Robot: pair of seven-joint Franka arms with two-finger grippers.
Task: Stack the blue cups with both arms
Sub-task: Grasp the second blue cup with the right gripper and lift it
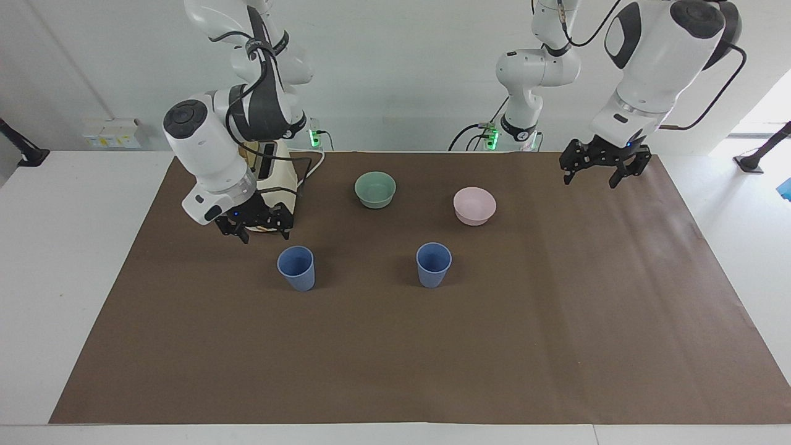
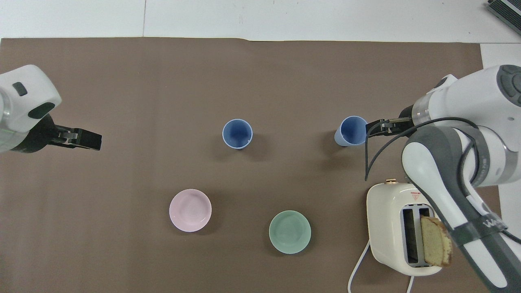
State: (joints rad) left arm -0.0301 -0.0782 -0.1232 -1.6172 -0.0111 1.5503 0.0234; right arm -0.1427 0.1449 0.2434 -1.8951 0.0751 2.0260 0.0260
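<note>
Two blue cups stand upright and apart on the brown mat (image 1: pixel 432 358). One cup (image 1: pixel 296 267) (image 2: pixel 352 130) is toward the right arm's end, the other cup (image 1: pixel 434 264) (image 2: pixel 237 133) near the middle. My right gripper (image 1: pixel 256 230) (image 2: pixel 372 127) hangs open just above the first cup, not touching it. My left gripper (image 1: pixel 590 178) (image 2: pixel 91 140) is open and empty, raised over the mat at the left arm's end.
A cream toaster (image 1: pixel 277 179) (image 2: pixel 401 228) with a slice of bread in one slot stands nearer to the robots than the first cup, partly hidden by the right arm. A mint-green bowl (image 1: pixel 375 188) (image 2: pixel 290 231) and a pink bowl (image 1: pixel 474 205) (image 2: pixel 190 210) sit nearer to the robots than the cups.
</note>
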